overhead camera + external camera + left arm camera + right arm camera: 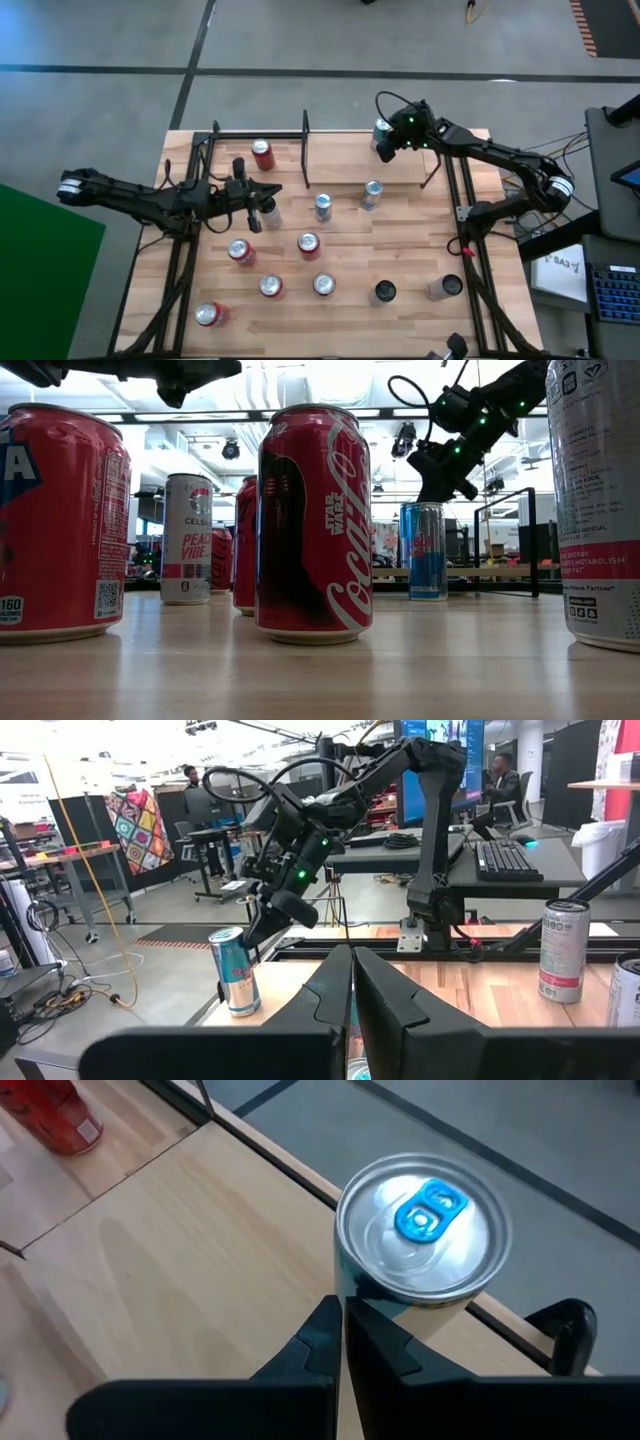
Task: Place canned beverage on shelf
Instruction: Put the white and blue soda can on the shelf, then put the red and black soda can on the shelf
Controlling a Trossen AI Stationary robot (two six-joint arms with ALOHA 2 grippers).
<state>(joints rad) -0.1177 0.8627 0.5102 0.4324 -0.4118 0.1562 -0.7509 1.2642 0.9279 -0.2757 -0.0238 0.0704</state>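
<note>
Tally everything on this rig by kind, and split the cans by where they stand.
Cans on the shelf: 1
Cans on the tabletop: 11
Shelf: 1
Robot arms: 2
Total: 15

1. The shelf (340, 168) is a small light-wood board set along the table's far edge, framed by thin black metal posts and rails, with a black divider post rising at its left end.
2. A slim silver-and-blue can (420, 1245) stands upright on the shelf at its far right corner, close to the far rail; its silver lid carries a blue pull tab and is unopened.
3. A red can (263, 155) stands upright on the tabletop, left of the divider, well apart from the blue can.
</note>
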